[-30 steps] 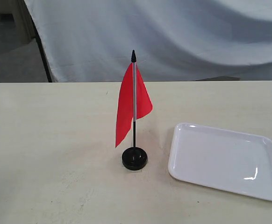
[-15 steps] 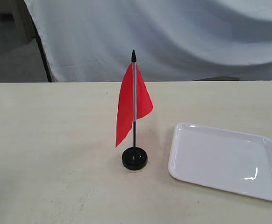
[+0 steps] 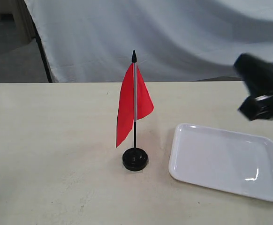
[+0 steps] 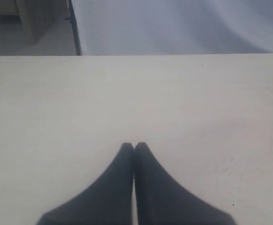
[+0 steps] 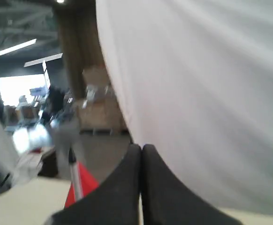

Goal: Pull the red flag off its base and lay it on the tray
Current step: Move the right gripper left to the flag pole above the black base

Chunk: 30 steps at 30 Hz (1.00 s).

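Observation:
The red flag stands upright on its thin pole in the round black base near the middle of the table. To its right lies the white tray, with nothing on it. My right gripper shows blurred at the right edge, above the tray's far side and well apart from the flag. In the right wrist view the right gripper is shut on nothing, and the flag and its pole top sit beside the fingers. The left gripper is shut over bare table and does not show in the exterior view.
A white cloth backdrop hangs behind the pale table. A dark stand leg rises at the back left. Blurred room clutter shows in the right wrist view.
The right arm has come into the exterior view from the right edge, above the tray. The flag, base and tray have not moved.

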### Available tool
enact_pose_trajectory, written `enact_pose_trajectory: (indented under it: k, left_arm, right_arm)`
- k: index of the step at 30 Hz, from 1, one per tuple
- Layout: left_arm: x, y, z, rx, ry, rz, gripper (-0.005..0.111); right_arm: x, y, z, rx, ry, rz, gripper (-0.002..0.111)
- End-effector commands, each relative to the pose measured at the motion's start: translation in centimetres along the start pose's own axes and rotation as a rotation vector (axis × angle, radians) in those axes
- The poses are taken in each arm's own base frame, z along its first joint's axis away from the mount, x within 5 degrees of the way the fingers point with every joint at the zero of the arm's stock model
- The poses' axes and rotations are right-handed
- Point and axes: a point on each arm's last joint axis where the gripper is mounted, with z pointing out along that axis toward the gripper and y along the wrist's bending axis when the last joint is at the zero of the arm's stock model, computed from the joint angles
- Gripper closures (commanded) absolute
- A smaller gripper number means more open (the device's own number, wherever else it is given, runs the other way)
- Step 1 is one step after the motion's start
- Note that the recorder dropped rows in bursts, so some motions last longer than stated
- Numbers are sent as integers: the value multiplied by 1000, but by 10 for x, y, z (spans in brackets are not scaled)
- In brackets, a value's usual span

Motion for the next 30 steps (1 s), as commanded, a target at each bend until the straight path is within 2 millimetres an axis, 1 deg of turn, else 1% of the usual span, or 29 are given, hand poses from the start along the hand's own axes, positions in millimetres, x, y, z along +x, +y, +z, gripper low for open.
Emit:
enact_pose_trajectory:
  k: [1,2,4,5,7,11,12,13,16,17,18,19,25,27,30]
  left_arm:
    - [0,0,0,3,-4,5,107]
    - [0,0,0,3,-4,5,107]
    - [0,0,0,3,-4,5,107]
    - [0,0,0,3,-4,5,107]
    - [0,0,0,3,-4,5,107]
    - [0,0,0,3,-4,5,107]
    - [0,0,0,4,-4,3,107]
    - [0,0,0,5,-4,-2,107]
    - [0,0,0,5,-4,-2,107]
    - [0,0,0,5,-4,-2,107]
    - [0,0,0,5,-4,-2,107]
    - [0,0,0,5,-4,-2,107]
    - [0,0,0,5,-4,-2,107]
    - [0,0,0,5,-4,-2,107]
    - [0,0,0,3,-4,5,107]
  right_arm:
    - [76,-3,36,-152,287,13,109]
    - [106,3,45,-208,379,-5,109]
    - [132,16,56,-289,446,-45,109]
    - [140,20,59,-305,469,-55,109]
    - [153,24,67,-295,523,-74,109]
    - [155,28,70,-294,529,-80,109]
    - [154,26,71,-272,523,-71,106]
    - [155,25,71,-253,529,-67,98]
    - [154,23,72,-233,519,-58,53]
    - [153,24,74,-244,515,-64,27]
    - [152,24,75,-247,510,-65,18]
    - [152,24,77,-247,507,-69,12]
    - [149,22,91,-239,485,-66,19]
    - [154,20,97,-233,491,-49,19]
    - [168,18,109,-236,503,-42,19]
